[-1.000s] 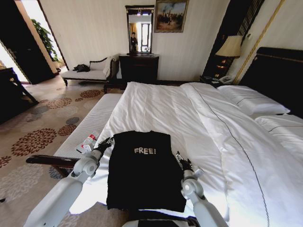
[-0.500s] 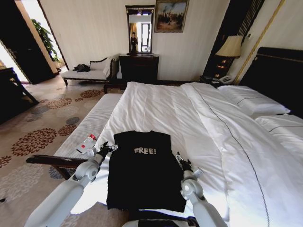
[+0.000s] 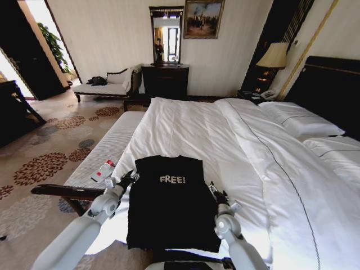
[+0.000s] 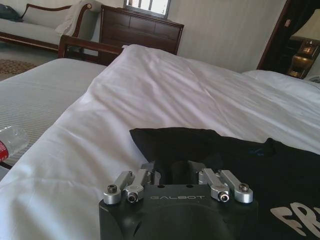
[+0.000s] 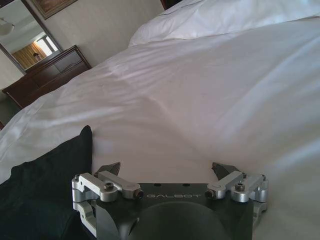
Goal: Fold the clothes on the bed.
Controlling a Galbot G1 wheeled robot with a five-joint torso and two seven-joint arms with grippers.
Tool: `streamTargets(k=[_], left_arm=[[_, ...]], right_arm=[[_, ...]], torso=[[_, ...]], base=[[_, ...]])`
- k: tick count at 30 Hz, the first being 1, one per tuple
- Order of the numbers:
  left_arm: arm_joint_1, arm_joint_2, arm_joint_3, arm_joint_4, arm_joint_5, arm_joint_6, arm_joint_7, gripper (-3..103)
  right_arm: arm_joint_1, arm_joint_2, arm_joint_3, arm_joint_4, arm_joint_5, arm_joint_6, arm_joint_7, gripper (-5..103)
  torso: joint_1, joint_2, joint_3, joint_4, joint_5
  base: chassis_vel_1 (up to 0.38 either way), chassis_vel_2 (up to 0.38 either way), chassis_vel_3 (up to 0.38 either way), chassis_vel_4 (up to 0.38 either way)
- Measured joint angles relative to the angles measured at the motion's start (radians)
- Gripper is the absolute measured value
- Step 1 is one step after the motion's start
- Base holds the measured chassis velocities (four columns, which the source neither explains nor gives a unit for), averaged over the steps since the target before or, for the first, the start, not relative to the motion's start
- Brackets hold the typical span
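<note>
We see black soft-fabric "FREE!" T-shirt (image 3: 171, 202) flat on white-sheeted double bed (image 3: 225, 146), sleeves tucked; left hand (image 3: 125, 180), right hand (image 3: 216, 193) flank edges, left partly open, right spread open, ready for fold.

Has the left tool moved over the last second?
Yes, slightly. The left tool moved down along the T-shirt's left edge.

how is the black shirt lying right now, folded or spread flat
Partly folded: the T-shirt lies as a sleeveless-looking rectangle on the bed, sleeves tucked in, "FREE!" facing up.
</note>
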Motion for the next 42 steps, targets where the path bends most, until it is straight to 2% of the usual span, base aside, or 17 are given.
streamTargets(k=[2,5,7,12,18,26,35,38,41,42], left_arm=[[0.004,-0.001,-0.002,-0.002,-0.001,0.0,0.0,26],[0.005,-0.001,-0.002,-0.003,-0.002,0.001,0.0,21],[0.006,-0.003,0.0,-0.009,-0.006,0.001,-0.001,11],[0.006,0.001,0.009,-0.051,-0.015,-0.004,0.001,1],[0.006,0.035,0.067,-0.099,0.015,-0.028,0.026,0],[0.013,0.086,0.122,-0.104,0.06,-0.038,0.036,0],[0.032,0.092,0.133,-0.095,0.083,-0.04,0.036,0],[0.049,0.092,0.128,-0.107,0.083,-0.06,0.035,-1],[0.074,0.089,0.109,-0.136,0.071,-0.112,0.046,15],[0.074,0.089,0.109,-0.136,0.071,-0.112,0.046,15]], right_arm=[[-0.003,0.0,0.001,0.003,-0.002,0.0,0.001,100],[-0.005,0.001,0.002,0.004,-0.003,-0.001,0.001,100],[-0.007,0.001,0.003,0.005,-0.004,-0.001,0.002,100],[-0.009,0.002,0.005,0.004,-0.006,-0.001,0.003,100],[-0.007,0.005,0.002,-0.003,-0.011,-0.001,0.006,100],[0.001,0.003,0.0,-0.011,-0.011,-0.001,0.01,100],[0.013,-0.001,-0.003,-0.022,-0.01,-0.001,0.009,100],[0.03,-0.012,-0.007,-0.022,0.006,-0.001,0.008,100],[0.074,-0.041,-0.009,-0.019,0.055,-0.008,0.0,100],[0.074,-0.041,-0.009,-0.019,0.055,-0.008,0.0,100]], torso=[[0.0,0.0,0.0,0.0,0.0],[0.0,0.0,0.0,0.0001,0.0],[0.0,0.0,0.0,0.0001,0.0],[0.0,0.0,0.0,0.0001,0.0],[0.0,0.0,0.0,0.0,0.0],[0.0,0.0,0.0,0.0001,0.0001],[0.0,0.0,0.0,0.0,0.0001],[0.0,0.0,0.0,-0.0001,0.0002],[0.0,0.0,0.0,0.0,0.0004],[0.0,0.0,0.0,0.0,0.0004]], base=[[0.0,0.0,0.0,0.0],[0.0,0.0,0.0,0.0],[0.0,0.0,0.0,0.0],[0.0,0.0,0.0,0.0],[0.0,0.0,0.0,0.0],[0.0,0.0,0.0,0.0],[0.0,0.0,0.0,0.0],[0.0,0.0,0.0,0.0],[0.0,0.0,0.0,0.0],[0.0,0.0,0.0,0.0]])
